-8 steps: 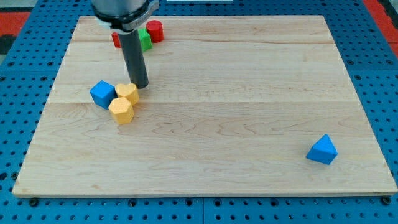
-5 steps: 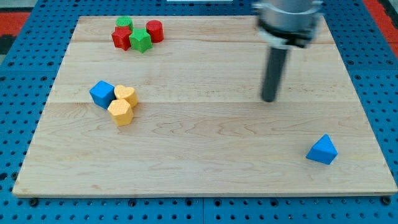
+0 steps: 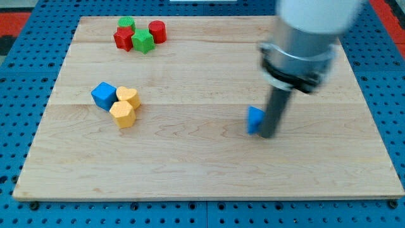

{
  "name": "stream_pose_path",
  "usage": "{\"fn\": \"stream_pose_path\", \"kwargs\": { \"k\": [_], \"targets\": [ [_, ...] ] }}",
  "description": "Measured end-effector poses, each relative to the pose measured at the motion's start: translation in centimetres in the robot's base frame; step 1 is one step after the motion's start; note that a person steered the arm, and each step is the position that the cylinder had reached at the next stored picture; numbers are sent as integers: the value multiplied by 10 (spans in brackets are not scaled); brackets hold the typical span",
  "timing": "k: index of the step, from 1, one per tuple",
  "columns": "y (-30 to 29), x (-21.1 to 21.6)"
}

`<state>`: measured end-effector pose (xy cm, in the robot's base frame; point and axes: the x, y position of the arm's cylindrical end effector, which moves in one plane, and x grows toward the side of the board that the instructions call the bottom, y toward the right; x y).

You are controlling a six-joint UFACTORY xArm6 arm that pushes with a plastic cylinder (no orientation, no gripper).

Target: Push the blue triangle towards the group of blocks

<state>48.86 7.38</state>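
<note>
Wooden board (image 3: 209, 158): my tip (image 3: 267, 135), a jawless rod end effector, touches the blue triangle (image 3: 254, 120).

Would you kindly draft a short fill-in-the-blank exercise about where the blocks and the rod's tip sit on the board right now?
1. My tip sits against the blue triangle on the view's ____ side of it.
2. The blue cube touches a ____ heart-shaped block.
3. The red cylinder stands near the view's ____ edge of the wooden board.
4. The number of green blocks visible is ____.

Missing words: right; yellow; top; two
</note>
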Motion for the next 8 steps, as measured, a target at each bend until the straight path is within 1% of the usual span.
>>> {"fn": "stream_pose_path", "kwargs": {
  "k": [1,2,3,4,5,6,8],
  "targets": [
    [-75,-43],
    [-76,-79],
    [-17,-82],
    [24,-86],
    [25,-114],
    [-28,-117],
    [-153,-117]
  ]
}}
